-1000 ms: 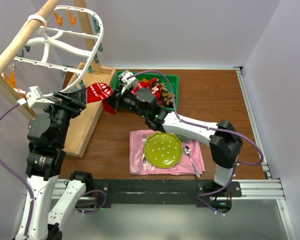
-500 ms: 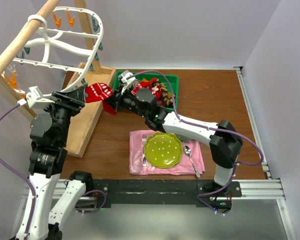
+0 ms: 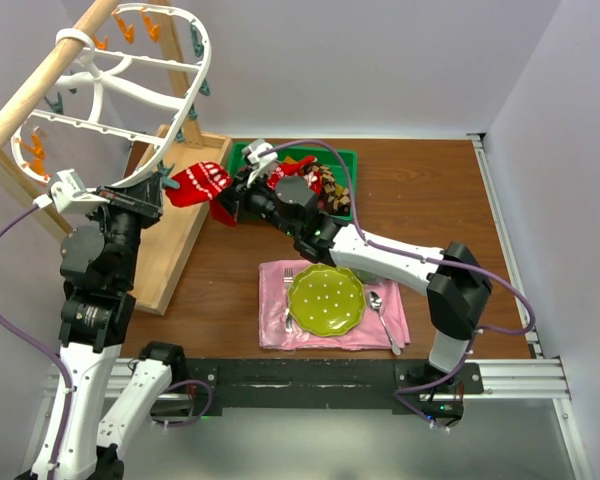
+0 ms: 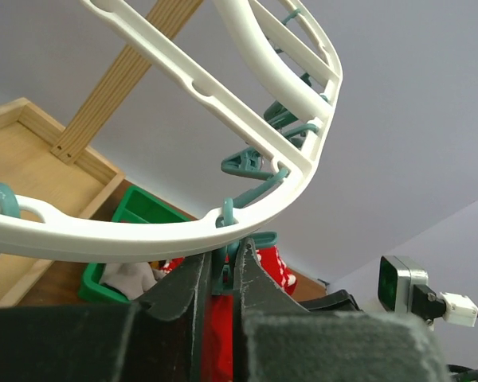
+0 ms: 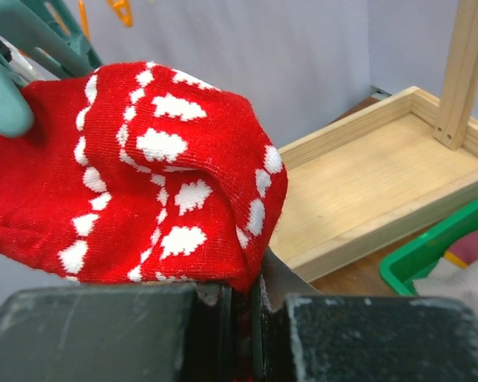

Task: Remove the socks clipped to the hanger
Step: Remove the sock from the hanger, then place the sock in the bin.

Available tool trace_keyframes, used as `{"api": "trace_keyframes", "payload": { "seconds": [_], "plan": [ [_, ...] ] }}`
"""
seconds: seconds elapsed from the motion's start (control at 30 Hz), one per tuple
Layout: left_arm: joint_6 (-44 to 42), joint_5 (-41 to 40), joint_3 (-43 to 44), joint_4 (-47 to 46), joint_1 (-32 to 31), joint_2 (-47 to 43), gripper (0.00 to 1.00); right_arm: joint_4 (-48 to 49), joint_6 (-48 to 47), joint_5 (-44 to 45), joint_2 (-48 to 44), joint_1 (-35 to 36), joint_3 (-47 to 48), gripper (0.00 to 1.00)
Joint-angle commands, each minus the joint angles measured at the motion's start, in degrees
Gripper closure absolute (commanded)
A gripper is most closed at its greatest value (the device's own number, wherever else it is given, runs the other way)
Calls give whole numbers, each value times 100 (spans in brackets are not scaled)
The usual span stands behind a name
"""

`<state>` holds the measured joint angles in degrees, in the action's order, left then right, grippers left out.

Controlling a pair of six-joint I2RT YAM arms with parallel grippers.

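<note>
The left end effector (image 4: 221, 278) is clamped on a teal plastic clip (image 4: 260, 238) under the white plastic oval hanger (image 4: 143, 232). At its 3 o'clock, the right end effector (image 5: 245, 298) is clamped on a red-and-white fabric sock (image 5: 167, 183).

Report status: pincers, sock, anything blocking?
Left pincer shut on teal clip. Right pincer shut on red-and-white sock. Sock clipped to hanger. No obstruction seen.

The white oval hanger (image 4: 103, 236) hangs tilted from a pole (image 3: 40, 85) by its loop, with orange and teal clips along its ribs. A red sock (image 3: 198, 184) with white marks stretches sideways from a teal clip (image 5: 1, 91) on the lower rim. More socks (image 3: 325, 188) lie heaped in a bin (image 3: 340, 155).
</note>
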<state>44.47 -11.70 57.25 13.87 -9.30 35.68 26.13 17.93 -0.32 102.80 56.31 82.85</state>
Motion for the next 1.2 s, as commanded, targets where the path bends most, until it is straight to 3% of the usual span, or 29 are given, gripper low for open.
{"api": "trace_keyframes", "payload": {
  "seconds": [0.0, 0.13, 0.37, 0.4, 0.47, 0.5, 0.53, 0.6, 0.7, 0.83, 1.0, 1.17],
  "plan": [
    [-52, -130, 23, -262, -28, -44, 100, 68, 8, 925, -533, 11, -216, 100],
    [-61, -139, 40, -262, -28, -61, 100, 129, 131, 1376, -700, -24, -453, 100],
    [-79, -78, 84, -227, -19, -87, 100, 252, 167, 1297, -762, -33, -542, 100],
    [-96, -69, 119, -201, -28, -96, 90, 252, 167, 1297, -762, -42, -542, 100],
    [-131, 1, 137, -192, -28, -140, 78, 261, 175, 1289, -771, -33, -550, 100],
    [-131, 28, 163, -139, -28, -158, 58, 261, 167, 1289, -762, -33, -559, 100],
    [-149, 54, 172, -113, -28, -175, 50, 261, 167, 1289, -762, -42, -559, 100],
    [-193, 256, 198, -17, -28, -237, 36, 261, 175, 1297, -762, -33, -559, 100],
    [-193, 388, 190, 194, -28, -377, 25, 252, 175, 1297, -753, -42, -551, 100],
    [-298, 511, 111, 397, -28, -685, 18, 191, 140, 1297, -762, -33, -542, 100],
    [-614, 862, 198, 704, -28, -914, 18, 15, 105, 1359, -815, -59, -550, 100],
    [-984, 1819, 199, 846, -19, -887, 18, -178, 218, 1280, -692, -356, -489, 100]
  ]
}}
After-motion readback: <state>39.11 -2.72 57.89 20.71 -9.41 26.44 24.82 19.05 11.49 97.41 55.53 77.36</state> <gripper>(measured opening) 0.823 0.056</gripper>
